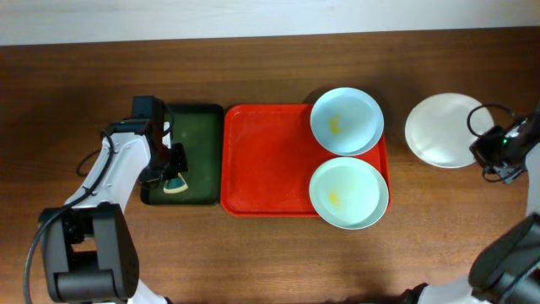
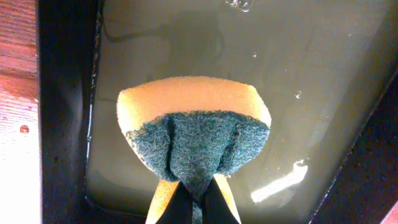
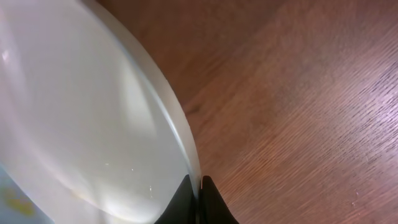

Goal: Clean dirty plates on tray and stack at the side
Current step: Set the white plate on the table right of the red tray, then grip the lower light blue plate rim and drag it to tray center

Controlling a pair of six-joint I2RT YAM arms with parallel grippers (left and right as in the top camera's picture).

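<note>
Overhead: red tray (image 1: 266, 160) carries blue plate (image 1: 354, 114) and mint plate (image 1: 359, 181) at its right end; white plate (image 1: 439, 131) is held above the table (image 1: 270, 253) beyond; wrist views alone show the grips: right gripper (image 3: 199, 182) pinches the white plate's rim; left gripper (image 2: 194, 186) pinches a sponge (image 2: 193, 99) over the dark green tray (image 2: 298, 68).

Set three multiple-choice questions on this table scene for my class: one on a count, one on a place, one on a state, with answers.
1. How many plates lie on the red tray? A one B two C three
2. Where is the white plate? A on the tray B in the air, right of it C on another plate
3. The left gripper is: A open, empty B shut on a sponge C shut on a plate
Answers: 1 B: blue plate and mint plate. 2 B: the right gripper holds it up. 3 B: sponge pinched between its fingers.
</note>
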